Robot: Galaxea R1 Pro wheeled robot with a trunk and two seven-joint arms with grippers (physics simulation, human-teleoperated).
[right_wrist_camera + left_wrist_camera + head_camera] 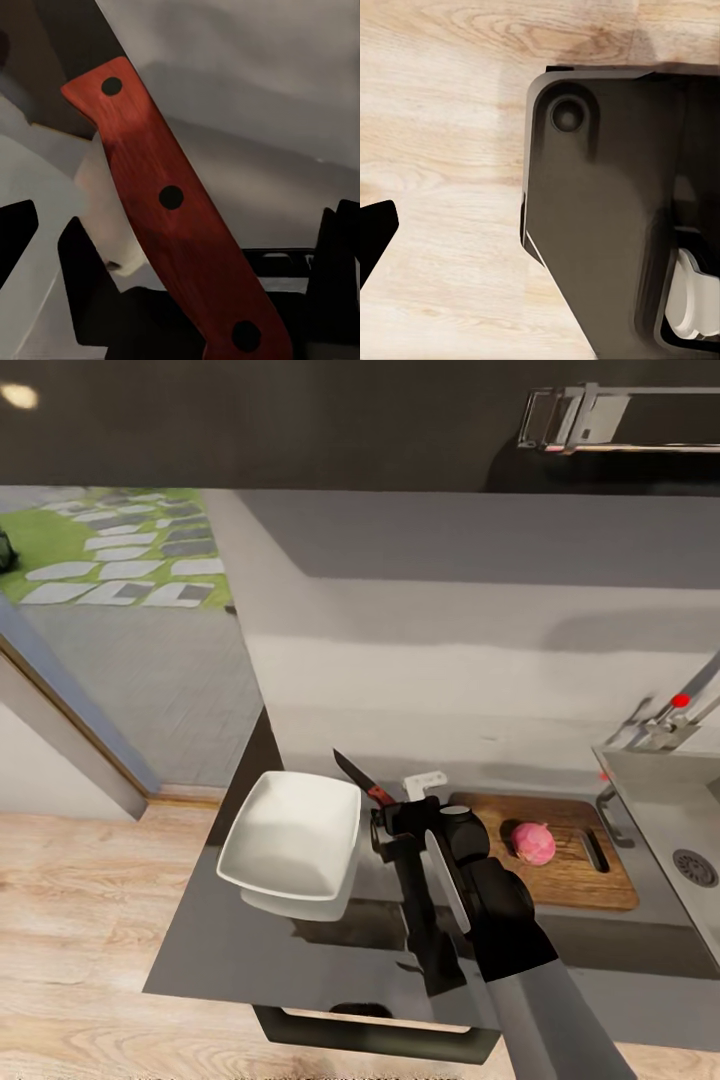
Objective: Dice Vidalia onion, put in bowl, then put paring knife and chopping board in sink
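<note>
Worktop: long dark glossy slab, carrying everything in play. Sink at its far right end, grey steel, drain visible, tap with red knob above it.

Chopping board: brown wood, lies flat just left of the sink. Bowl: white, squarish, looks empty, sits left of the board with the arm between them.

Right arm reaches in from below, between bowl and board. Right jaws are open around the red handle of the knife; the dark blade points up and away toward the wall, tilted left, near the bowl's far corner. The right wrist view confirms it: handle with three black rivets lies between the wide-open fingers, with space on both sides.

Onion: small pinkish ball, whole, resting on the board, already out of the sink.

Left jaws: cannot tell their state; the left wrist view looks at wooden floor and a dark part of the robot.

Judgement: step in hand is dicing, knife not yet gripped, no cut made. Next move calls for closing the right jaws on the knife handle.
</note>
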